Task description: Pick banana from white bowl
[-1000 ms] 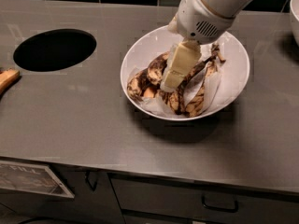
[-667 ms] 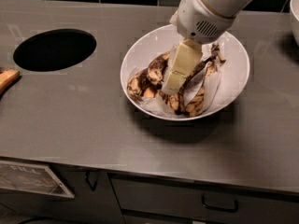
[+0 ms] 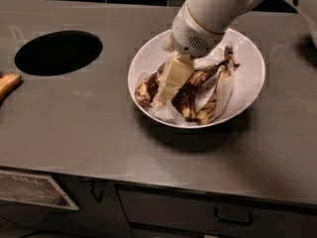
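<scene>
The end effector (image 3: 166, 92) reaches down at a slant into the white bowl (image 3: 249, 58), its cream-coloured tip low among the fruit on the bowl's left half. From this angle I cannot tell whether it is apart, together or clamped on anything. The white arm (image 3: 213, 9) behind it comes in from the upper right and covers part of the bowl's far rim. The banana (image 3: 145, 90), short and plump with a tan-yellow peel and dark brown blotches, lies inside the bowl against its left wall, just beside the tip and partly hidden by it. Longer, darker bananas (image 3: 200, 98) lie across the middle and right of the bowl, their stems pointing toward the far right rim. The bowl stands on the grey table (image 3: 74, 128), right of centre. A round dark hole (image 3: 58, 52) is cut into the table well to the left, and an orange-brown object (image 3: 7, 84) shows at the left edge. Below the table front are a drawer handle (image 3: 233, 217) and a label (image 3: 34, 190).
</scene>
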Controlling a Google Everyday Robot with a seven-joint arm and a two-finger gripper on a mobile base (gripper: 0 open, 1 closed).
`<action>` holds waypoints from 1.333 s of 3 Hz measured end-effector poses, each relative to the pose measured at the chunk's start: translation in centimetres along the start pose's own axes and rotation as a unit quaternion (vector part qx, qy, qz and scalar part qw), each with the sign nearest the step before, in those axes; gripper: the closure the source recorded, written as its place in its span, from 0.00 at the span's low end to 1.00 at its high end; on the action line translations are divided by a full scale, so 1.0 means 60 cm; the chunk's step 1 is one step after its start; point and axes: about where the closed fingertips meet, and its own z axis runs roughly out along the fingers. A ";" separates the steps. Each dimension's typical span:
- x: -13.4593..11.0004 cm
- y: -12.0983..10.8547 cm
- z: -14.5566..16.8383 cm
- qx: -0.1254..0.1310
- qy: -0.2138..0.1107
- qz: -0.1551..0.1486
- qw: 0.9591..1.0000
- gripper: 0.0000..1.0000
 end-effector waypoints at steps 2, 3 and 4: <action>0.017 -0.005 0.002 0.018 -0.004 0.024 1.000 0.10; 0.020 0.000 -0.033 0.056 -0.014 0.035 0.998 0.09; 0.020 0.000 -0.033 0.056 -0.014 0.035 0.998 0.06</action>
